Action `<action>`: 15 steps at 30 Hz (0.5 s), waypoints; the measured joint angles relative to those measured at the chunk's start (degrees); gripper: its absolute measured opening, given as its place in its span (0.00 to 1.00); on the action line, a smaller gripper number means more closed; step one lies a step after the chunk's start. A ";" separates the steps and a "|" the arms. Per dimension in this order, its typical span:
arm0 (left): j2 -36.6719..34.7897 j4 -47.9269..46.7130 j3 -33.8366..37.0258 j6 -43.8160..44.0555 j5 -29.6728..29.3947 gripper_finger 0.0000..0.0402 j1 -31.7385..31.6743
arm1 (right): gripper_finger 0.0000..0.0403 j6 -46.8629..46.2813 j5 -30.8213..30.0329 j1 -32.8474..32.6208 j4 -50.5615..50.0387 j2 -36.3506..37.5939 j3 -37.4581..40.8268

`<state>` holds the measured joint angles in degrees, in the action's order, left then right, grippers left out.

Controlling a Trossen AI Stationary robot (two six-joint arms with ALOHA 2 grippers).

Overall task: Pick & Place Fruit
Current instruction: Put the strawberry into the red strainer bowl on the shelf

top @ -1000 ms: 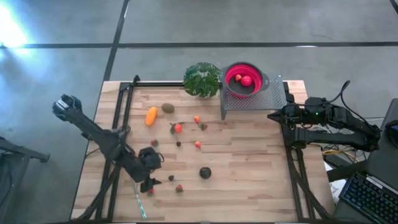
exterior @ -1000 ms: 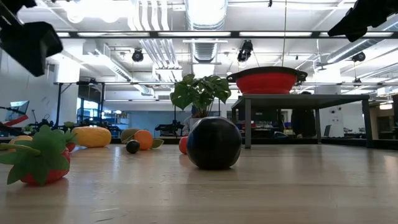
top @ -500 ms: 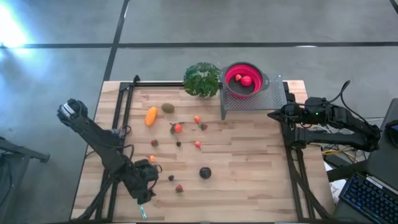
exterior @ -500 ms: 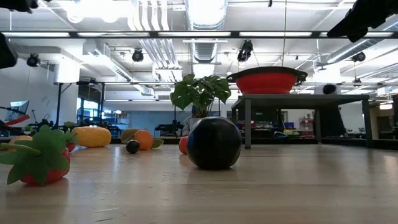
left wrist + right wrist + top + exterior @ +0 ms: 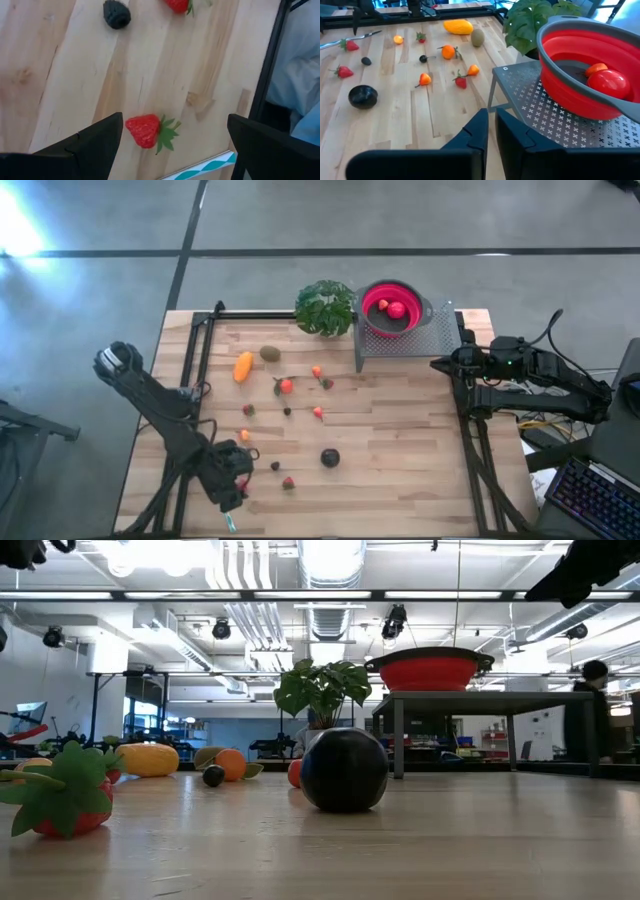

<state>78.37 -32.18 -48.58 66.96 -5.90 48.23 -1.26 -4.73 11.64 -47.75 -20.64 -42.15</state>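
Wooden slatted tabletop (image 5: 400,430), scattered toy fruit; we note left end effector (image 5: 170,145) spread over a strawberry (image 5: 145,131), right end effector (image 5: 491,131) together, industrial room behind.

I am looking down on the wooden bench (image 5: 400,440), planks running side to side. Lying on it: an elongated yellow-orange piece (image 5: 243,366) beside an olive-brown kiwi (image 5: 270,353) toward the far edge; small orange balls (image 5: 286,386) and strawberries (image 5: 318,412) scattering mid-bench; a dark round fruit (image 5: 330,458) sitting nearer the front. A leafy plant (image 5: 324,307) is standing at the far edge, touching a grey perforated stand (image 5: 425,340). A striped stick (image 5: 229,522) is lying at the front-left corner.
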 joint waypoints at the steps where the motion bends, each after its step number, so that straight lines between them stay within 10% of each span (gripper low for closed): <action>1: 0.25 0.00 0.04 -0.66 0.42 0.91 -0.02 | 0.09 0.02 -0.01 0.00 0.00 0.00 0.00; 15: 8.09 0.00 0.06 -2.67 3.43 0.91 0.20 | 0.07 0.13 0.02 0.01 -0.02 0.00 0.02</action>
<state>86.46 -32.18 -48.51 64.29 -2.46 48.42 -1.13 -4.71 11.65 -47.77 -20.64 -42.13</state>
